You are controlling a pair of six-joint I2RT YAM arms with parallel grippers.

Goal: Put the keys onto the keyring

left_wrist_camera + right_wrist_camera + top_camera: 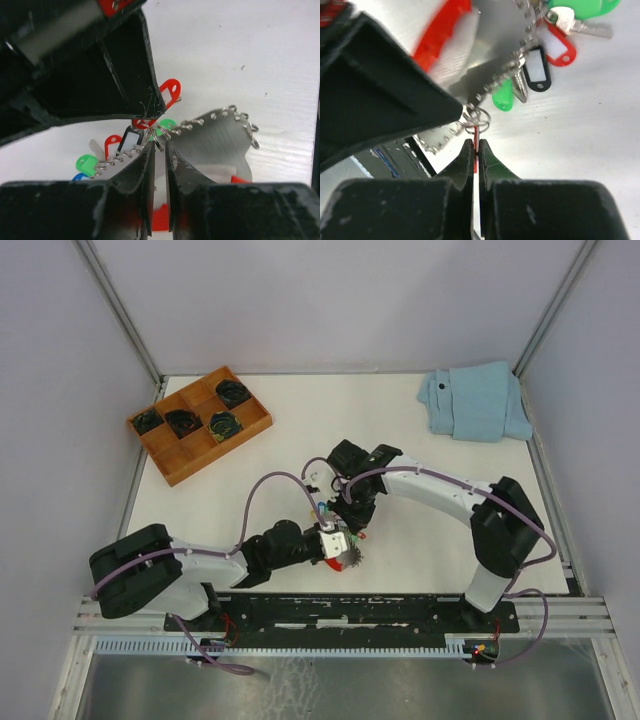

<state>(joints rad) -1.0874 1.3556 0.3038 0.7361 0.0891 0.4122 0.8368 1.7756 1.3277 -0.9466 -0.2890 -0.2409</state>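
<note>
Clenched tight, the right gripper point(476, 146) has its jaws pressed flat on the red key tag point(165, 97). The tag is held edge-on, so its small split ring point(479, 120) stands clear just past the fingertips. That looks like the reason for the grip: the tag serves as the handle and the ring is left free to be worked.

Nose to nose with it comes the left gripper point(160, 146), in from 10 o'clock in the right wrist view. Its jaws stand a sliver apart, pale table showing through the slot and a bit of ring wire right at the mouth. Nipping that wire or letting it go? Cannot tell from here, nor whether the key is threaded on.

Just beyond is the keyring point(346, 560). Its grey ridged strap point(215, 137) fans out at 3 o'clock of the left fingertips, and its red band point(440, 35) curves behind. A green tag point(502, 95) and a black-framed tag point(538, 65) cluster beside the strap's beaded edge.

From overhead, the arms meet a little toward 6 o'clock of the table point(300, 430) centre. The wooden tray point(185, 468) sits at 10 o'clock and the blue cloth point(478, 400) at 1 o'clock, both well apart from the work.
</note>
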